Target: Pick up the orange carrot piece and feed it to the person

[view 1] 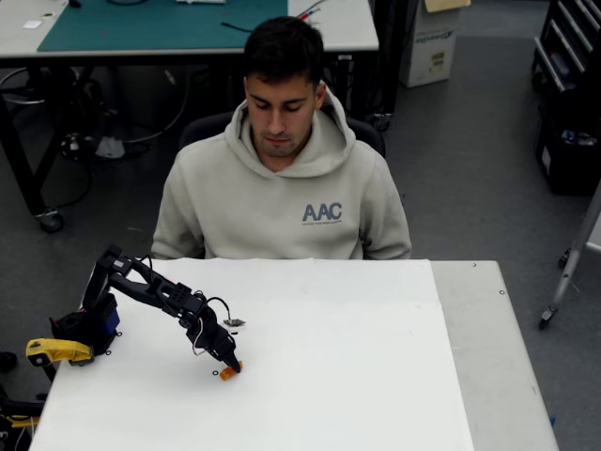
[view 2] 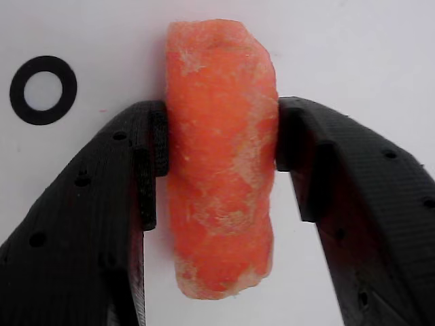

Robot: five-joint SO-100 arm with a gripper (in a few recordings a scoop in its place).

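In the overhead view, a black robot arm (view 1: pixel 155 293) reached from its base at the left edge of a white table (view 1: pixel 376 376) toward the middle of the board, bent down so that its fingers (view 1: pixel 230 367) met the surface. The carrot piece (view 1: pixel 228 373) lay right at the fingertips, on the table, in the left half of the board and near the front. A yellow clamp (view 1: pixel 52 350) sat beside the arm's base at the table's left edge. The person (view 1: pixel 282 188) sat behind the far edge of the table, in a light hoodie, head bowed toward the board, well apart from the carrot piece. Behind the person stood a second table with a green mat (view 1: pixel 160 23).

In the wrist view, the 2 black fingers (view 2: pixel 153 146) pressed against the carrot piece (view 2: pixel 221 163) from the left and the right, closed on its upper middle. The piece stood lengthwise between them, its rough orange surface flecked with pale patches, both ends sticking out past the pads. White table showed behind it. A black ring (view 2: pixel 43 90) was marked on the table to the upper left of the left finger, apart from the carrot piece.
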